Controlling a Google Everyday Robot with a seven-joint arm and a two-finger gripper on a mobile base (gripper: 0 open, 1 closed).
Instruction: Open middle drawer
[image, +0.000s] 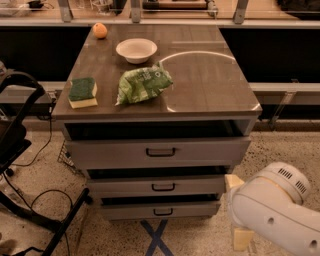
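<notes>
The claw (237, 210) sits low at the right of the cabinet, just off its front corner and level with the lower drawers. Most of it is hidden behind the bulky white arm (277, 210) that carries it. Only cream-coloured bits show above and below that casing, but it is spread wide open. It holds nothing that can be seen and touches no drawer. The low position makes sense, since the handle it needs is near the floor.

The middle drawer (125, 187) is the second of three grey fronts. Its small black handle (163, 187) is at the centre, well to the left of the claw. The front sits set back under the taller top drawer (110, 150) and above the bottom drawer (125, 211), and it looks not yet pulled out. The likely next step is to bring the claw leftward to that handle and take hold of it.

On the cabinet top (215, 85) lie a sponge (82, 92), a green bag (144, 85), a bowl (136, 50) and an orange (100, 30). All of them are clear of the drawer's path. A blue tape cross (156, 239) on the floor in front probably marks where to line up.
</notes>
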